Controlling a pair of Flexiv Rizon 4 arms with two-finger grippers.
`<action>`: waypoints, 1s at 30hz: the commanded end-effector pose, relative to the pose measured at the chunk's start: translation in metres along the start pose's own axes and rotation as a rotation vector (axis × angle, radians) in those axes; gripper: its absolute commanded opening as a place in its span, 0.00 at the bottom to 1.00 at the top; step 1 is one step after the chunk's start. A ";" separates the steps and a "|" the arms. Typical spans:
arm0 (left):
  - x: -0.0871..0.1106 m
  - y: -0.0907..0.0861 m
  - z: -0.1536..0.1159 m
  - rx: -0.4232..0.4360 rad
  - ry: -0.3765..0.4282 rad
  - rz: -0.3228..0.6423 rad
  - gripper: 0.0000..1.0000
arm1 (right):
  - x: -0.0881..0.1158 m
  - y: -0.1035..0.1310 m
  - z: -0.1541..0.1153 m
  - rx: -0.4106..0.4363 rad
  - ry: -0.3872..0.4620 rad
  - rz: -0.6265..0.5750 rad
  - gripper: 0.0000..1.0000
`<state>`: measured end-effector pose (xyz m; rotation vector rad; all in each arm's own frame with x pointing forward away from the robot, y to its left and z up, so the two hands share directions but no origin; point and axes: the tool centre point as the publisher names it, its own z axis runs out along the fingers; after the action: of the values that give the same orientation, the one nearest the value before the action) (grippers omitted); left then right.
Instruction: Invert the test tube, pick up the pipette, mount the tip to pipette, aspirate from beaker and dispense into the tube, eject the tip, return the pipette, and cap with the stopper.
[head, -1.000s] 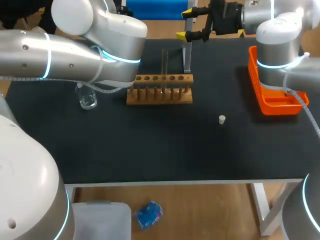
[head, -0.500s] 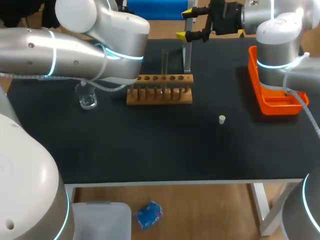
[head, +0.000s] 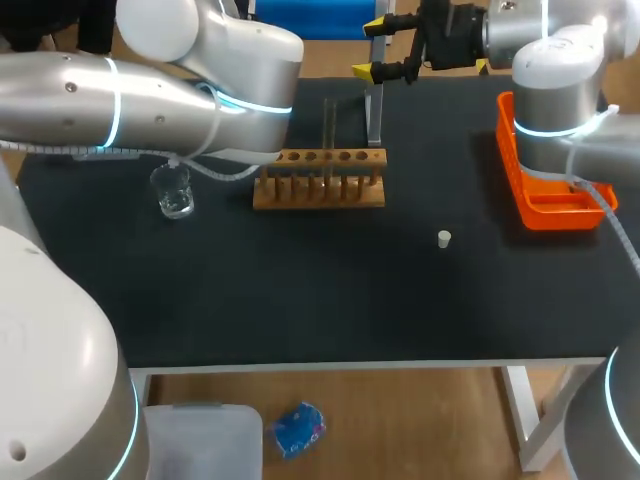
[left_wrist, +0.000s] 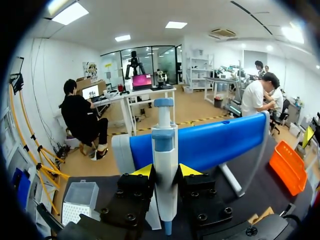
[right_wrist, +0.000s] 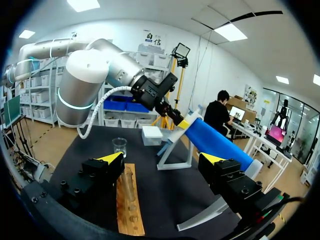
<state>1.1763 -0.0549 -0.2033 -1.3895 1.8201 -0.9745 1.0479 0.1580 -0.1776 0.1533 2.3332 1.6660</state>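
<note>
Leftmost, the beaker (head: 175, 190) stands near the wooden rack (head: 320, 190), handy for aspirating. The left gripper (left_wrist: 166, 171) is clenched on the pipette (left_wrist: 164, 150), a white barrel with a blue collar and plunger. It is upright at its blue stand (left_wrist: 225, 137), probably so that it lifts out cleanly. The test tube (head: 328, 125), clear and slender, stands upright in the rack. The right gripper (head: 370, 47) hangs released beyond the rack, grasping nothing. The stopper (head: 444, 238) lies apart on the table.

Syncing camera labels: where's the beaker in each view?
Head view: beaker left of the wooden rack.
Left wrist view: not in it.
Right wrist view: beaker ahead of the end effector, past the rack's far end.
Shared landmark: blue stand, in all three.
</note>
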 end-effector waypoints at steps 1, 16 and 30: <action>0.001 0.000 0.003 -0.013 0.002 0.004 0.00 | 0.000 0.000 -0.001 0.002 0.003 0.000 1.00; 0.007 0.002 0.003 -0.007 0.034 0.016 1.00 | 0.000 0.000 -0.001 0.002 0.003 0.000 1.00; 0.014 -0.008 -0.013 0.033 0.084 0.004 1.00 | 0.000 0.000 -0.001 0.002 0.003 0.000 1.00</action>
<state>1.1738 -0.0726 -0.1960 -1.3535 1.8485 -1.0494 1.0479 0.1580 -0.1776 0.1533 2.3334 1.6660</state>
